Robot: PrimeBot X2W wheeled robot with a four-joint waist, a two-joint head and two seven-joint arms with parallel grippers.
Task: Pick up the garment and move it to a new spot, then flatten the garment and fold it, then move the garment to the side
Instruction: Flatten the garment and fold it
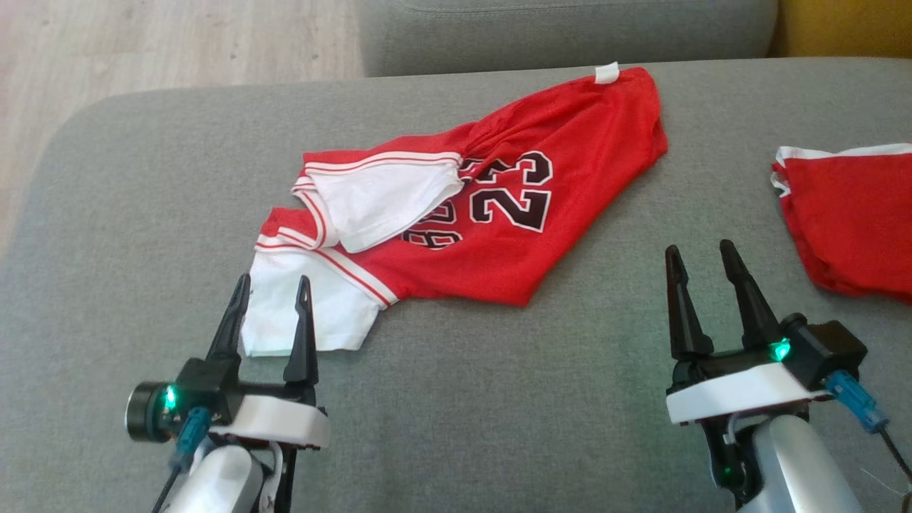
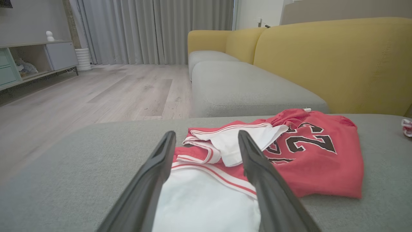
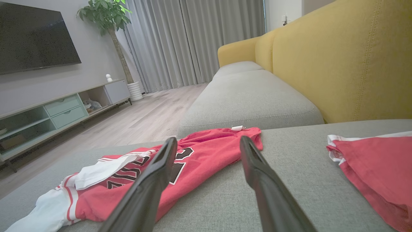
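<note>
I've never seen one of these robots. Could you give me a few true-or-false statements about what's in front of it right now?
1. The red jersey lies rumpled on the grey cushion. True.
2. The left gripper is clamped on the jersey. False: it is open, at the jersey's white sleeve end.
3. The jersey shows the number 23. True.
4. The right gripper holds a second red garment. False: it is open over bare cushion, and that garment lies apart, to its right.
5. The sofa back is blue. False: it is yellow.
</note>
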